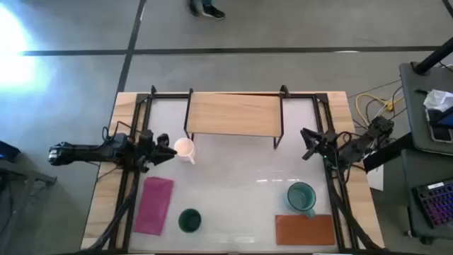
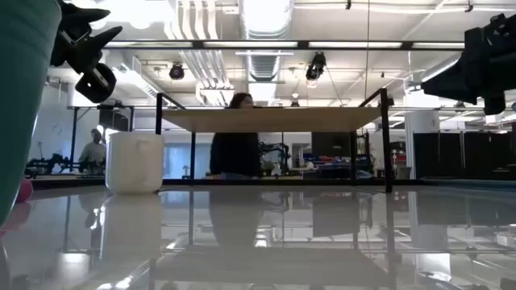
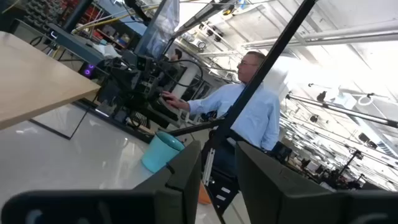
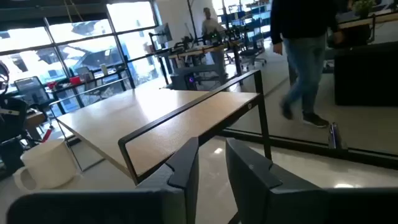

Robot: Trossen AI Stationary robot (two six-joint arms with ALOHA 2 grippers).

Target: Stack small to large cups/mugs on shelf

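The small white mug (image 1: 184,149) (image 2: 135,163) (image 4: 46,165) stands on its base on the table, in front of the shelf's left end. The teal mug (image 1: 301,197) (image 3: 161,151) stands near the table's right front. The dark green cup (image 1: 189,221) (image 2: 20,105) stands near the front edge. The light-wood shelf (image 1: 233,113) (image 2: 270,119) stands on black legs at the far side with nothing on it. My left gripper (image 1: 168,145) (image 3: 217,155) hovers slightly open, raised just left of the white mug. My right gripper (image 1: 306,144) (image 4: 212,146) hovers slightly open by the shelf's right end.
A pink cloth (image 1: 156,204) lies at the left front and a brown-orange mat (image 1: 304,228) at the right front beside the teal mug. Black frame rails (image 1: 134,177) run along both table sides. A person (image 3: 249,106) sits beyond the right edge; another (image 2: 235,141) stands behind the shelf.
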